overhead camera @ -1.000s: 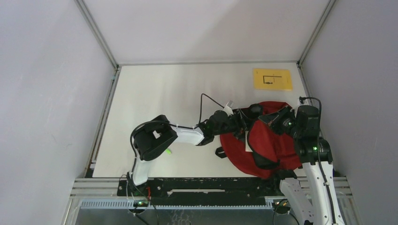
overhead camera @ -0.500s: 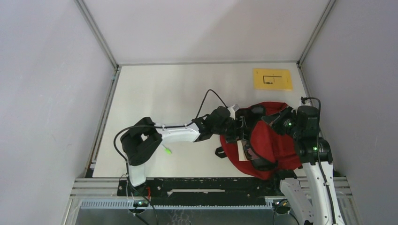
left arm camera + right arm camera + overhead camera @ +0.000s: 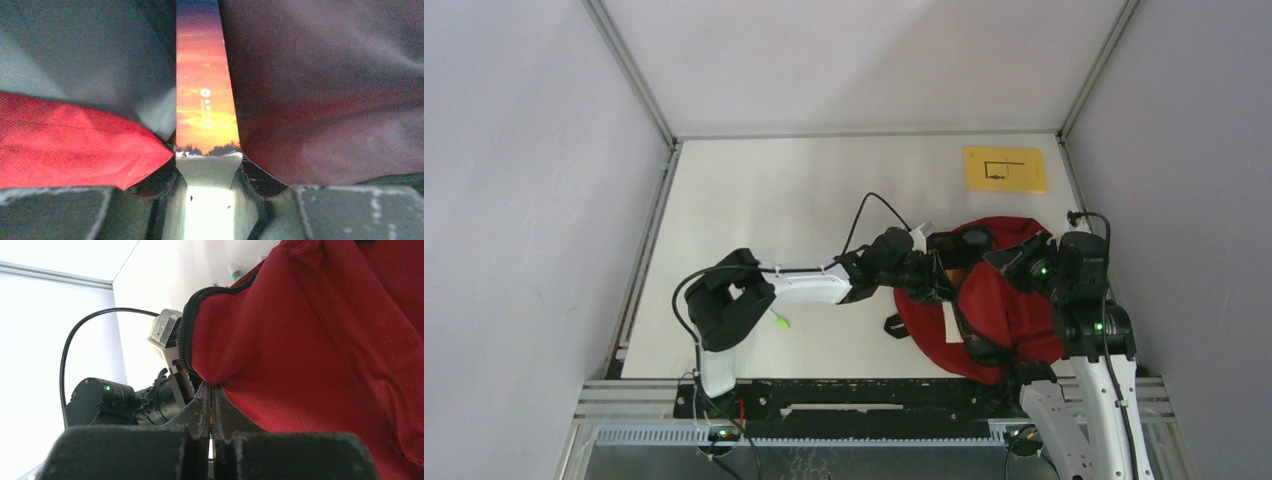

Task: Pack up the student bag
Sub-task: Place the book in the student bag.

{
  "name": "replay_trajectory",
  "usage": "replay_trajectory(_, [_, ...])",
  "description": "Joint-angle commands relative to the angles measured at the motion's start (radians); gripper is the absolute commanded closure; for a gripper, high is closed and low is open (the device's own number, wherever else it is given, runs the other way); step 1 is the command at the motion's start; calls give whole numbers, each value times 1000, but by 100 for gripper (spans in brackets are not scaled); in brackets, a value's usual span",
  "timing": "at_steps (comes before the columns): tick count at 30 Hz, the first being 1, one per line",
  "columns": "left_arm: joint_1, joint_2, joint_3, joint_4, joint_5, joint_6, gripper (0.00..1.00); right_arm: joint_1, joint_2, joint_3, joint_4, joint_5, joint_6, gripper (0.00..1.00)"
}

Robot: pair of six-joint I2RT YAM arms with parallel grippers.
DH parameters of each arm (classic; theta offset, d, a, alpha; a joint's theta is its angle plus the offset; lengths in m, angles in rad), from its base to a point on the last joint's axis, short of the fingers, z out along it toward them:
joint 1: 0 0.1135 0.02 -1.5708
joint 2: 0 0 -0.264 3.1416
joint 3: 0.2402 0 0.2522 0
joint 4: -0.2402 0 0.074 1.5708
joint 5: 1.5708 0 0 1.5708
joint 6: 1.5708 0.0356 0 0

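Observation:
The red student bag (image 3: 1009, 315) lies at the right front of the table, its zipped mouth held open. My left gripper (image 3: 932, 282) reaches into the mouth from the left. It is shut on a thin flat book with a sunset cover (image 3: 205, 100), seen edge-on between red fabric (image 3: 65, 145) and dark lining. A white strip (image 3: 948, 322) shows in the opening. My right gripper (image 3: 1016, 262) is shut on a fold of the bag's red top flap (image 3: 325, 340) and holds it up; in its own view the jaws (image 3: 212, 390) pinch the fabric beside the black zipper (image 3: 184, 340).
A yellow card (image 3: 1004, 168) lies at the back right corner. A small green thing (image 3: 779, 320) lies on the table by the left arm's elbow. A black strap buckle (image 3: 891, 323) sticks out at the bag's left. The walls close in on both sides.
The left arm has shifted a little and its gripper has closed on the book in the bag's mouth. The right gripper keeps its pinch and has shifted slightly down.

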Motion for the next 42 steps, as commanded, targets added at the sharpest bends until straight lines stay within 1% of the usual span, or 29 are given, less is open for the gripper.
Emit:
replay_trajectory(1, [31, -48, -61, 452, -79, -142, 100, -4, -17, 29, 54, -37, -9, 100])
replay_trajectory(2, [35, -45, -73, 525, -105, -161, 100, -5, -19, 29, 56, -40, -7, 100])
replay_trajectory(3, [37, -34, -69, 554, -121, -175, 100, -5, -25, 29, 56, -41, -2, 100])
replay_trajectory(8, [15, 94, 78, 591, -106, -230, 100, -5, -47, 29, 59, -23, 29, 100])
replay_trajectory(12, [-18, 175, 164, 526, -137, -214, 100, -5, -45, 29, 56, -15, 30, 100])
replay_trajectory(13, [-24, 190, 176, 495, -144, -199, 97, -5, -43, 28, 54, -15, 30, 100])
replay_trajectory(14, [-28, 201, 180, 478, -140, -196, 89, -5, -43, 29, 54, -15, 28, 100])
replay_trajectory(15, [-30, 207, 174, 473, -136, -197, 77, -5, -41, 29, 53, -15, 26, 100])
replay_trajectory(16, [-30, 208, 161, 473, -131, -196, 69, -5, -40, 29, 50, -14, 24, 100])
replay_trajectory(17, [-29, 198, 143, 472, -133, -194, 58, -4, -41, 29, 48, -10, 22, 100])
replay_trajectory(18, [-29, 186, 124, 471, -134, -189, 52, -5, -39, 29, 43, -4, 19, 100])
replay_trajectory(20, [-29, 159, 101, 430, -125, -156, 43, -5, -38, 23, 45, -1, 16, 100])
replay_trajectory(22, [-29, 139, 109, 340, -102, -105, 38, -5, -38, 10, 57, -8, 21, 100])
replay_trajectory(23, [-29, 128, 114, 291, -94, -76, 34, -5, -37, 6, 61, -10, 24, 100])
replay_trajectory(26, [-29, 99, 121, 148, -92, -4, 28, -5, -37, -3, 66, -11, 25, 100])
replay_trajectory(27, [-30, 90, 114, 118, -97, 15, 23, -5, -37, -3, 68, -11, 22, 100])
replay_trajectory(28, [-30, 79, 106, 95, -110, 22, 3, -5, -35, -4, 70, -14, 18, 100])
replay_trajectory(29, [-33, 65, 94, 78, -126, 33, 1, -5, -34, -6, 75, -14, 13, 100])
replay_trajectory(36, [-34, 2, 121, -81, -118, 171, 0, -5, -28, -14, 78, -11, 6, 100])
replay_trajectory(39, [-33, -53, 136, -211, -166, 259, 0, -5, -27, -14, 62, 18, -14, 100])
replay_trajectory(42, [-34, -122, 138, -322, -182, 338, 0, -5, -23, -17, 44, 54, -43, 100])
